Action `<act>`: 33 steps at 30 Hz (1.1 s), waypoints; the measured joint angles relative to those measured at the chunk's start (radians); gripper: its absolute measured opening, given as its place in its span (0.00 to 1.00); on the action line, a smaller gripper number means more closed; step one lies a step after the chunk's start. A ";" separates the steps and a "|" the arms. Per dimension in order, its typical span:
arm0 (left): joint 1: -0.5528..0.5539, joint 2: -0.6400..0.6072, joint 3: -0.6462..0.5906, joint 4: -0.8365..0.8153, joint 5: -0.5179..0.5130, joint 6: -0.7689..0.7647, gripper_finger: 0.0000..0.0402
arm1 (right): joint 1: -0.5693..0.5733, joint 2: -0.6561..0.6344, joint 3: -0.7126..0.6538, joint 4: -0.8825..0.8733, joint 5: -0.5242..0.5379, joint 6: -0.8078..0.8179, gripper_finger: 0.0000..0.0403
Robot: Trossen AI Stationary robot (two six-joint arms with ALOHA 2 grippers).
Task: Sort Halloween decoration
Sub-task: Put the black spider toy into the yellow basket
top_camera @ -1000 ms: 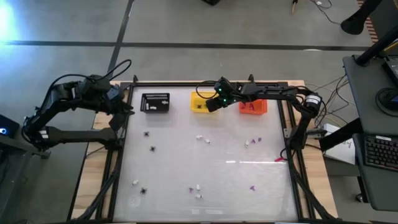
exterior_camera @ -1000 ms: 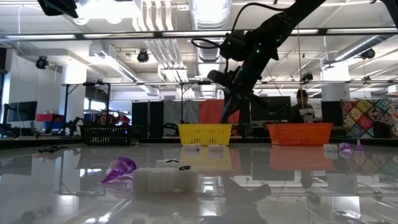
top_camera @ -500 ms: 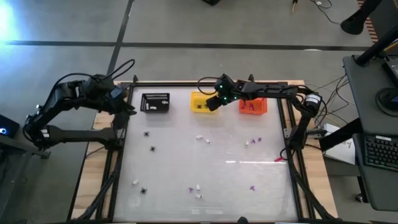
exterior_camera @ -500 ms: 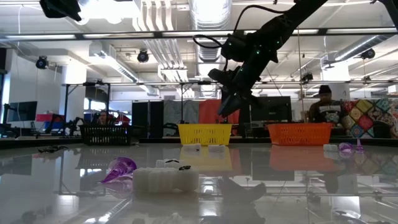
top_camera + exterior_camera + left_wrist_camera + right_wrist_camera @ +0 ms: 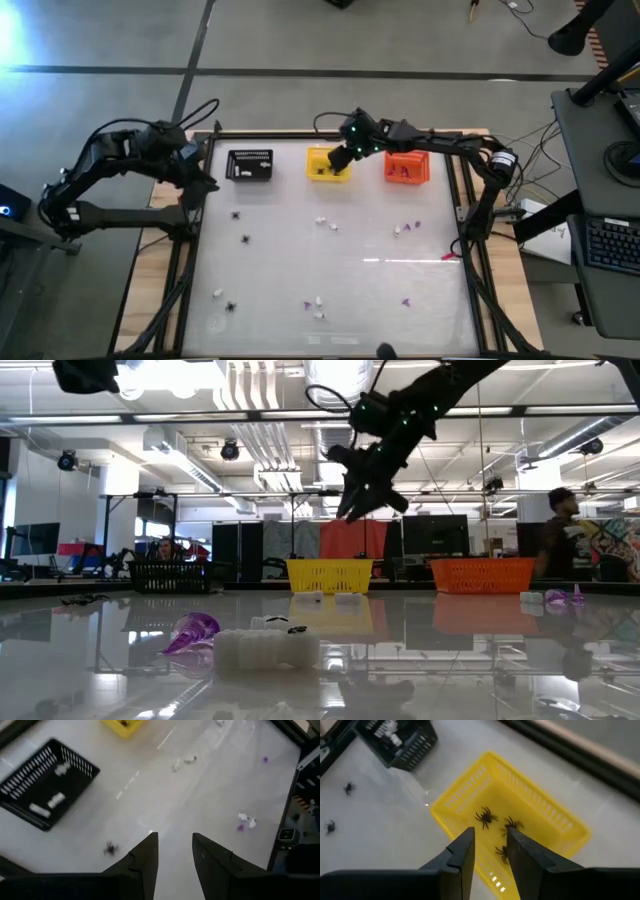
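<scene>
My right gripper [image 5: 340,157] [image 5: 490,851] hangs open and empty above the yellow basket [image 5: 328,165] [image 5: 540,812], well clear of its rim in the low view [image 5: 352,512]. Three black spiders [image 5: 485,816] lie on the basket floor. My left gripper [image 5: 203,168] [image 5: 175,849] waits open at the table's left edge, next to the black basket [image 5: 250,165] [image 5: 30,795], which holds white bits [image 5: 56,799]. More spiders [image 5: 237,213], white bits [image 5: 322,221] and purple bits [image 5: 406,300] lie scattered on the glossy table.
The orange basket [image 5: 406,170] stands right of the yellow one along the far edge and holds purple bits. A dark frame rail [image 5: 195,250] runs down the table's left side. The table's middle is open between the scattered trinkets. A person [image 5: 560,540] moves in the room behind.
My right gripper has risen from just above the yellow basket's rim to well above it, drifting slightly toward the far edge. The left arm has shifted slightly. A person in the room behind has walked toward the right.
</scene>
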 joint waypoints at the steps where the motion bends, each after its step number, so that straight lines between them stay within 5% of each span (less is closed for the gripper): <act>1: -0.004 -0.007 -0.014 0.000 0.008 -0.011 0.26 | 0.000 0.000 0.027 -0.026 0.000 -0.025 0.25; 18: -0.217 -0.103 -0.383 0.191 0.113 -0.280 0.26 | -0.040 -0.002 0.325 -0.353 0.011 -0.172 0.23; 33: -0.332 -0.090 -0.654 0.408 0.083 -0.282 0.26 | -0.052 -0.002 0.425 -0.520 0.011 -0.208 0.23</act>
